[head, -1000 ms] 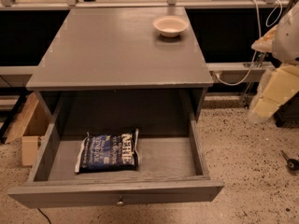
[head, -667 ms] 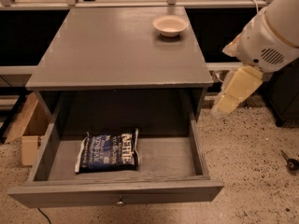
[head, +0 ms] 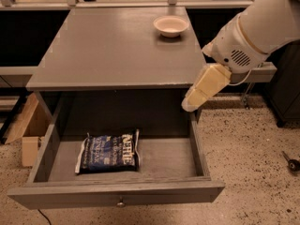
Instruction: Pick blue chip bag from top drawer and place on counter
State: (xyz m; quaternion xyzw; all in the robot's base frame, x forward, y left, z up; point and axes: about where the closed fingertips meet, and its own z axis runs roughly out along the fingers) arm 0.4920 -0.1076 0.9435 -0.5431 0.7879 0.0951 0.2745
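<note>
The blue chip bag (head: 108, 152) lies flat in the left half of the open top drawer (head: 117, 191), white lettering up. The drawer is pulled fully out, its knob at the front. The counter (head: 117, 46) is the grey top above it. My gripper (head: 191, 104) hangs on the white arm at the drawer's right rear corner, just below the counter's right front edge, above and to the right of the bag. It is well apart from the bag.
A small white bowl (head: 170, 25) stands at the counter's back right. A cardboard box (head: 28, 125) sits on the floor left of the cabinet. A dark cabinet (head: 286, 93) stands at the right. A small dark object (head: 291, 163) lies on the speckled floor.
My arm has swung in from the far right toward the left and down, bringing the gripper to the drawer's right rear corner. The bag and drawer have not moved.
</note>
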